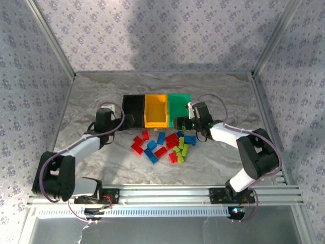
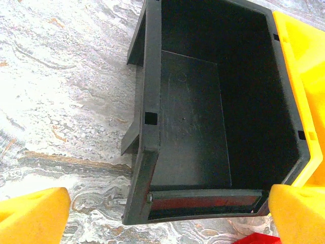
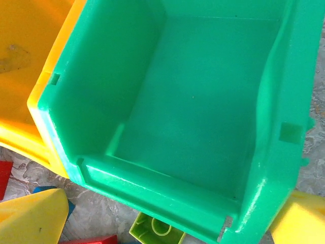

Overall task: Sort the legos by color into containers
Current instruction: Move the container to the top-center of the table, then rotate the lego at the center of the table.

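Legos (image 1: 162, 145) are scattered unsorted just before the bins. Left gripper (image 2: 162, 218) is held wide apart and empty over the black bin (image 2: 152, 101), right gripper (image 3: 165, 223) likewise over the green bin (image 3: 274, 152). A single outlying brick is best pinched across its narrow sides.

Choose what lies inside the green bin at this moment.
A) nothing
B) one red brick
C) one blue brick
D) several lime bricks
A: the right wrist view shows the green bin with a bare floor, and the top view shows the bricks lying loose on the table in front of the bins.
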`<state>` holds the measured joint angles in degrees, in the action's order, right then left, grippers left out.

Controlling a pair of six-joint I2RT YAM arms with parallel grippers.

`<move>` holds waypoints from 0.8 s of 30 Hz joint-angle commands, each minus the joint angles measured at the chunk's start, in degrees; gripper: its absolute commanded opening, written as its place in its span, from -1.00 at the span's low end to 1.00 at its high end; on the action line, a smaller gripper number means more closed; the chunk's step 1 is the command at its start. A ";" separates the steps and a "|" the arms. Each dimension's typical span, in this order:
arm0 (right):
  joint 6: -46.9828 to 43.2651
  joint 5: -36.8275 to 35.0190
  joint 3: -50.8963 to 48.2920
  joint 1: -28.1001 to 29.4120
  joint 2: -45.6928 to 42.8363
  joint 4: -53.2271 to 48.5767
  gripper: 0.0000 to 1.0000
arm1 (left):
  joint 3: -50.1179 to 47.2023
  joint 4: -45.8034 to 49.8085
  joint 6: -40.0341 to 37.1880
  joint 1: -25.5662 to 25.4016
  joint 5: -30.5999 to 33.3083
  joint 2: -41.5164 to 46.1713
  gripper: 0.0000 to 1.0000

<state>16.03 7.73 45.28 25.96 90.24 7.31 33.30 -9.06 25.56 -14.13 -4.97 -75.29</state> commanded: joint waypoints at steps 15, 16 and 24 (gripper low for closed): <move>1.93 -18.47 -7.14 -1.03 -13.11 -0.71 1.00 | 4.12 1.72 -15.53 -18.04 1.66 -0.22 0.77; 2.20 -19.07 -7.75 -1.41 -13.98 -0.61 1.00 | 5.67 3.39 -16.65 -19.03 2.39 -1.89 0.66; 3.83 -19.13 -8.54 -3.60 -14.55 -0.84 1.00 | 10.59 10.24 -16.30 -21.73 5.47 -7.32 0.47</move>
<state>18.68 -9.45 37.30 22.57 75.96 7.51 41.50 -3.25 10.33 -35.20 -1.87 -81.97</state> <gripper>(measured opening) 0.998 0.742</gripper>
